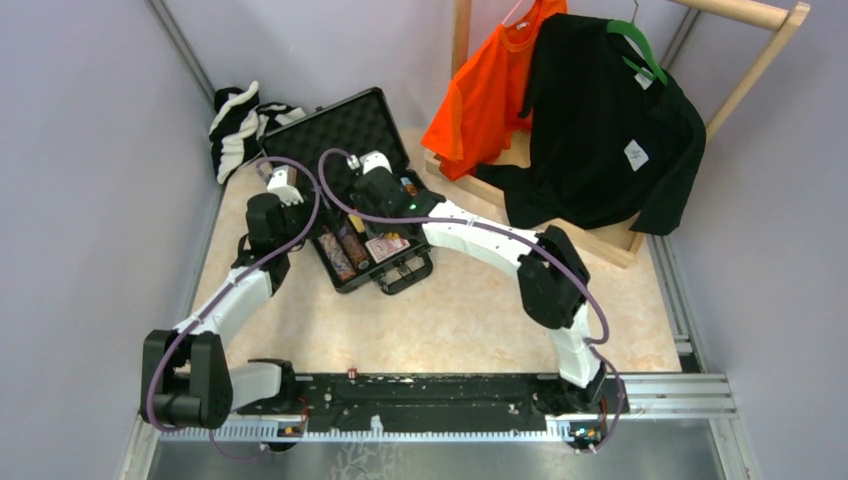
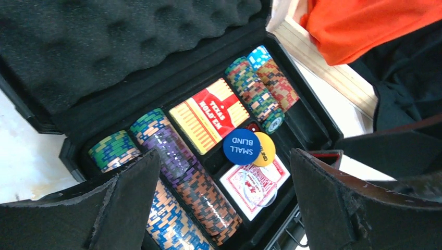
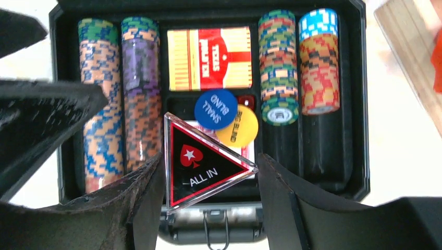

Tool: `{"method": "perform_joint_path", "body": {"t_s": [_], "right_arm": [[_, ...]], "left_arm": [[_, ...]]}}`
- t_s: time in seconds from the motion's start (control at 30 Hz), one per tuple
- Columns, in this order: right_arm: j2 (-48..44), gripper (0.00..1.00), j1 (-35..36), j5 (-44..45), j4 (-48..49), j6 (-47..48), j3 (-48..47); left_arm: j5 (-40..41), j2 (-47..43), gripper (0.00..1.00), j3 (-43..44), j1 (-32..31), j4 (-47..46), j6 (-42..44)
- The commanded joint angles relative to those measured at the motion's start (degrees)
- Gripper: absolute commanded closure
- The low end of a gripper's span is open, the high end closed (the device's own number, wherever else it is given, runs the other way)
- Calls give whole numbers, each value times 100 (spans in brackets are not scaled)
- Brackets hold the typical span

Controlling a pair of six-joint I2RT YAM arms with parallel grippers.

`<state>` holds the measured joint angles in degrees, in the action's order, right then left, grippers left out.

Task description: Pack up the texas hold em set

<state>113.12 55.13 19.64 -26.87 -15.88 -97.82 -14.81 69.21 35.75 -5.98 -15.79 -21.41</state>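
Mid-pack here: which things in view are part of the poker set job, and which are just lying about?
Job: black foam-lined hard briefcase; multicoloured poker chips; red-and-yellow card box; blue Small Blind disc; yellow disc; black-red ALL IN triangle in right claw.
Lying about: orange shirt; black shirt; black-and-white striped cloth; wooden rack.

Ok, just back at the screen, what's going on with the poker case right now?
The right pincer holds the black-red ALL IN triangle above the open briefcase. The chips, the red card deck, the blue disc and the yellow disc already lie inside. The left pincer hangs open near the case's left edge, holding nothing. The lid is not yet closed.
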Motion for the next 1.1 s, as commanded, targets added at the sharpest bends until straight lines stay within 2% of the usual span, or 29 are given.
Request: {"method": "perform_joint_path", "body": {"t_s": [0.0,0.27,0.4,0.43,0.6,0.73,0.83,1.07], "right_arm": [[602,53,-62,-148,45,356,-783],[1557,51,-293,-422,72,412,-1547],[1708,24,-349,-372,431,496,-1471],[1676,21,-354,-266,552,527,-1409],[464,19,-344,31,2061,560,40],[-445,20,-173,126,2446,522,944],[-961,20,181,202,2308,535,1424],[-1723,23,1560,227,1153,-53,2411]], "left_arm": [[405,-84,1,-6,57,29,-77],[854,-283,1,-137,178,64,-94],[789,-388,1,-231,260,-42,-164],[775,-390,1,-242,262,-65,-166],[697,-414,1,-265,286,-130,-168],[664,-451,1,-300,292,-182,-206],[611,-514,1,-299,294,-182,-272],[664,-781,1,-146,295,344,-467]]}}
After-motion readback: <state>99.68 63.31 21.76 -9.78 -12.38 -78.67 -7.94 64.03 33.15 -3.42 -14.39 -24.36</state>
